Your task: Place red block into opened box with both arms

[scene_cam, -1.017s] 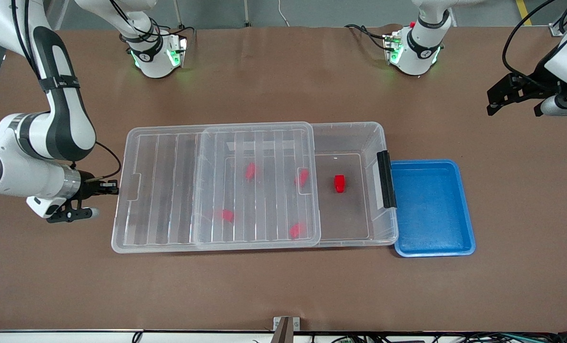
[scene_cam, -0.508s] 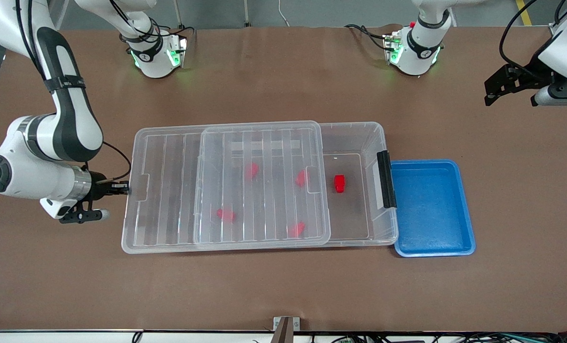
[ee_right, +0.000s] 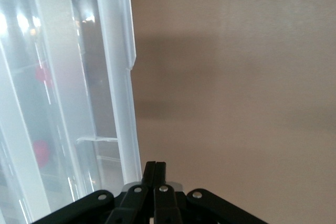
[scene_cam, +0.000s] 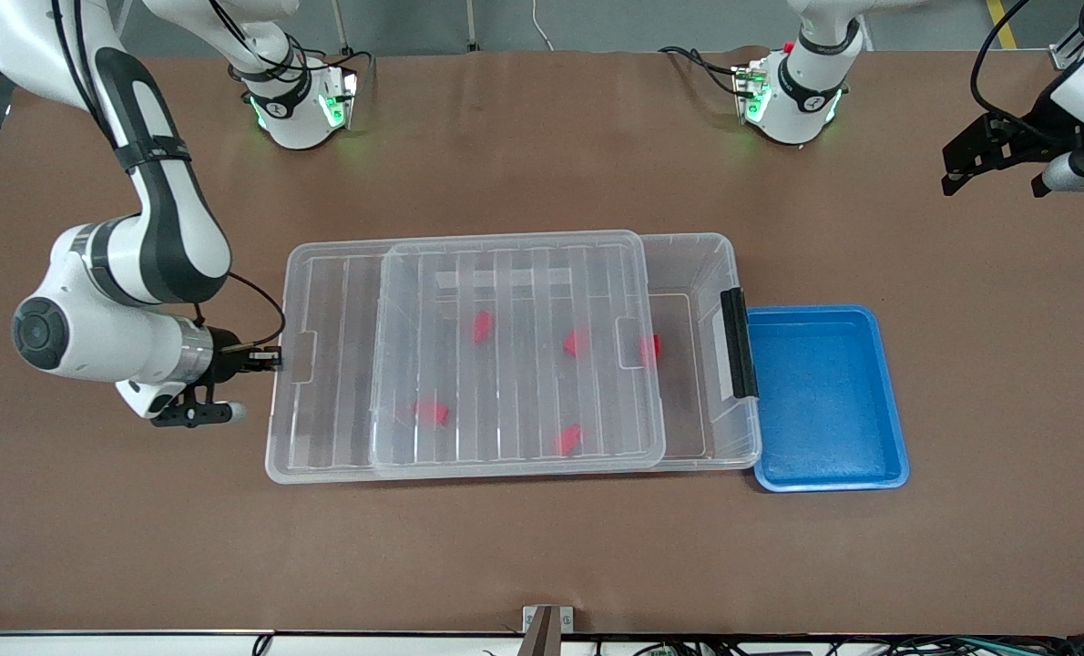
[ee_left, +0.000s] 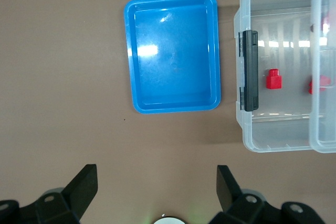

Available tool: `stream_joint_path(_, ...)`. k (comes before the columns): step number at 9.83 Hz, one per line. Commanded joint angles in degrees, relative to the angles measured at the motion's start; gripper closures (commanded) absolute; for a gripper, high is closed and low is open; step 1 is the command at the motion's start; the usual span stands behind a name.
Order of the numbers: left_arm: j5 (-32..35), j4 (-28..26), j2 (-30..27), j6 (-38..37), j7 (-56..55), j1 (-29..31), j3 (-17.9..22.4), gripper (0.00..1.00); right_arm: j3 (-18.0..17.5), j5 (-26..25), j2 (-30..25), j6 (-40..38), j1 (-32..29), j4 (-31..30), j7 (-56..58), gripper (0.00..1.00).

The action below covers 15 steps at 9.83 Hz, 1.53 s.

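Red block (scene_cam: 651,346) in box (scene_cam: 699,264), apart from right claw (scene_cam: 269,361)

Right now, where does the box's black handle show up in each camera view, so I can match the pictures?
Front view: the handle stands on the box's short end, against the blue tray.
Left wrist view: the handle is the dark upright bar between tray and box.
Right wrist view: not in it; only the lid's edge shows.
Shared landmark: the blue tray, in the front and left wrist views.
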State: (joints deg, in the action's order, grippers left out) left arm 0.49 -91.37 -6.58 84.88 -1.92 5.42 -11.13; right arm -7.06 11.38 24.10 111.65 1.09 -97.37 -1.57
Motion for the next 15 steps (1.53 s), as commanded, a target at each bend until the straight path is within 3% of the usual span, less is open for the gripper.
stream_joint_path(1,-0.5,-2.0,-0.1,-0.1,0.9,0.4,0.1,0.0,-2.8,1.2,2.7,-0.1,-0.5,3.1,-3.5,0.99)
stream_joint_path(4,-0.7,-2.0,-0.2,-0.2,0.9,0.3,0.0,0.0,-4.7,1.2,3.0,0.9,0.6,3.2,-5.5,0.99)
stream_joint_path(9,-0.7,-2.0,-0.1,-0.3,0.8,0.3,0.0,0.0,-4.7,1.4,3.8,2.9,2.6,3.2,-7.5,0.99)
stream_joint_path(15,0.3,1.7,2.1,-0.4,1.2,0.0,-0.1,0.0,-4.7,1.4,4.0,3.8,3.7,3.2,-7.6,0.98)
